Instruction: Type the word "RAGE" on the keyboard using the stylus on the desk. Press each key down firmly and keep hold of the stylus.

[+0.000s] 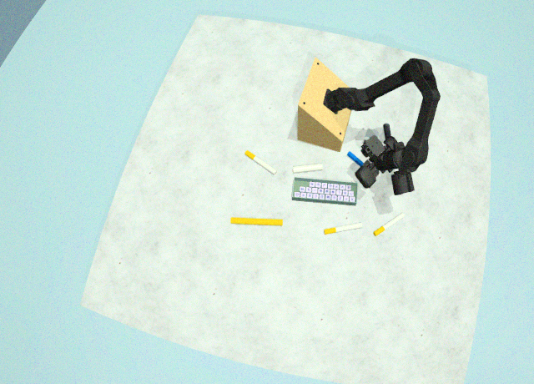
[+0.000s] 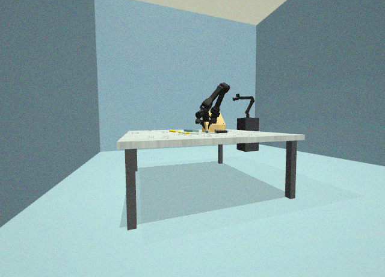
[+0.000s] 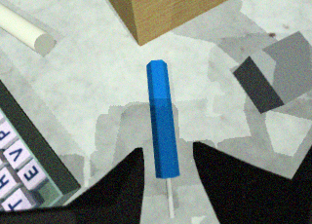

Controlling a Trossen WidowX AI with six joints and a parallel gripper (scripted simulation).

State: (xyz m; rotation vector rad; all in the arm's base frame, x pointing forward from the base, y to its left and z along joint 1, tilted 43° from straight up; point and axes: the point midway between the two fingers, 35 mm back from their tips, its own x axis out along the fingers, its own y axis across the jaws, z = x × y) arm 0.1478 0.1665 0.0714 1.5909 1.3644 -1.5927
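Your gripper (image 1: 370, 166) (image 2: 206, 127) (image 3: 168, 151) stands partly open, holding nothing. The stylus (image 1: 355, 158) (image 2: 206, 132) (image 3: 163, 119) lies on the desk (image 1: 207, 259) (image 2: 211, 141) (image 3: 205, 73) beside the keyboard (image 1: 324, 201) (image 2: 190, 130) (image 3: 36, 141), its long axis running between your fingertips, roughly parallel to them, so lowering straight and closing looks right.

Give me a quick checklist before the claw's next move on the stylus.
1. Stylus between the claw's fingertips in the wrist view: ok.
2. Claw open, with gaps beside the stylus: ok.
3. Stylus gripped: not ok, not yet.
4. Keyboard away from the stylus: ok.
5. Fingertips low enough to grip: cannot tell.
6. E key readable in the wrist view: ok.
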